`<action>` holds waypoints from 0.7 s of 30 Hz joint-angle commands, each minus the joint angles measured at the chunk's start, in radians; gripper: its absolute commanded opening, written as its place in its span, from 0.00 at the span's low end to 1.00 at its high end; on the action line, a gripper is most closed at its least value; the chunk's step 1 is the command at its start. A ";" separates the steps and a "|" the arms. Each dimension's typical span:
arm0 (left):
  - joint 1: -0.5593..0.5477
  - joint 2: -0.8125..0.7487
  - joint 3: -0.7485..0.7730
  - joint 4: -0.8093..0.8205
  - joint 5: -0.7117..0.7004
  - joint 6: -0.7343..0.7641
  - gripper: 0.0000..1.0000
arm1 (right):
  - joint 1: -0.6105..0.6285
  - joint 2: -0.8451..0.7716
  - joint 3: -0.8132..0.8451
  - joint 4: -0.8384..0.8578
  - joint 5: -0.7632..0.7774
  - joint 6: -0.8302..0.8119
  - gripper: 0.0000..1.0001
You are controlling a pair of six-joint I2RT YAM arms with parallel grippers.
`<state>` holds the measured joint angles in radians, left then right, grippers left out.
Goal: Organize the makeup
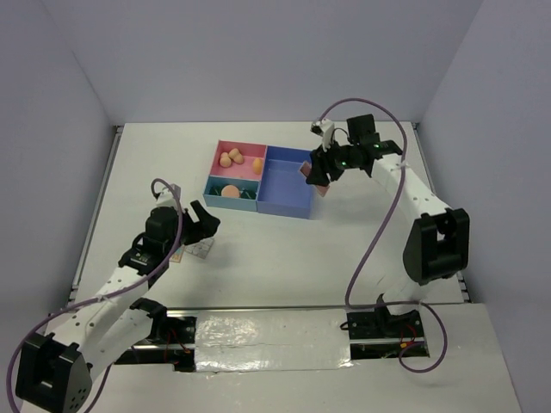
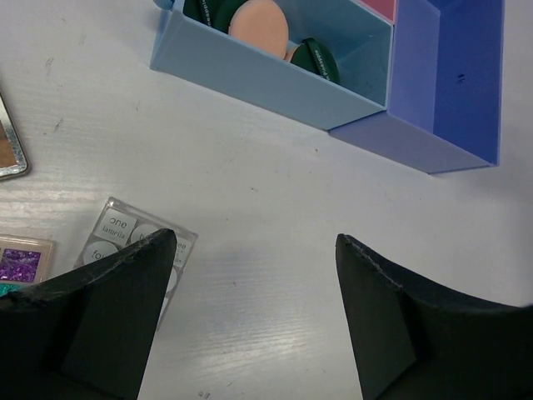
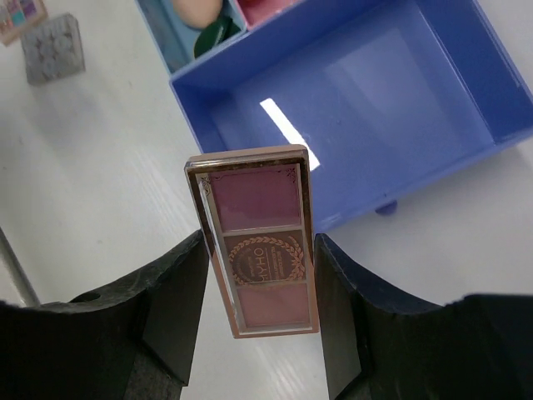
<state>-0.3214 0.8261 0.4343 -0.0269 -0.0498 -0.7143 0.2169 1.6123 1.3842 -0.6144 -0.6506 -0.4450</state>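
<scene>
Right claw (image 3: 260, 254): pinching a flat rectangular pink eyeshadow palette (image 3: 260, 242) with a rose-gold frame by its long edges, over the wall of the deep blue plastic compartment (image 3: 391, 92). I judge this a carry, the palette held edge-on to the fingers so it can drop in flat.
Left claw (image 2: 254, 246): spread wide and holding nothing, low over the white table (image 2: 275, 183). It is probably lining up the next pick.
Pink-and-blue plastic compartment tray (image 1: 263, 172): mid-table, within reach of both arms.
Deep blue compartment: the widest bay, bare inside, which suits long palettes.
Light blue compartment (image 2: 250, 79): holds a round peach puff (image 2: 260, 25) among dark green round compacts (image 2: 318, 60), the round things grouped together.
Loose palettes: a clear-lidded palette (image 2: 125, 233) and a purple glitter palette (image 2: 25, 258) lie on the table, well apart from the tray and unsorted.
Pink compartment (image 1: 245, 148): holds the peach egg-shaped sponges (image 1: 231, 158), seemingly four.
Hidden: a left finger covers part of the clear-lidded palette. A silver-edged palette (image 2: 8, 154) is cut off at the frame edge. The compacts are partly cropped, so their count is unsure. Whether the held palette touches the wall cannot be told.
</scene>
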 commanded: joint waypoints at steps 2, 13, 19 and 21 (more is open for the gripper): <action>0.005 -0.028 0.018 -0.013 -0.002 -0.016 0.90 | 0.027 0.119 0.131 0.111 -0.021 0.205 0.19; 0.007 -0.085 -0.003 -0.047 -0.016 -0.040 0.90 | 0.140 0.360 0.341 0.102 0.046 0.310 0.27; 0.007 -0.096 0.000 -0.076 -0.025 -0.042 0.90 | 0.159 0.469 0.398 0.062 0.150 0.301 0.38; 0.007 -0.096 0.000 -0.088 -0.033 -0.050 0.90 | 0.157 0.485 0.395 0.044 0.180 0.282 0.43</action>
<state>-0.3210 0.7441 0.4339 -0.1089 -0.0620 -0.7418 0.3817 2.0716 1.7355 -0.5438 -0.5354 -0.1513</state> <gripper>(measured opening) 0.896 0.565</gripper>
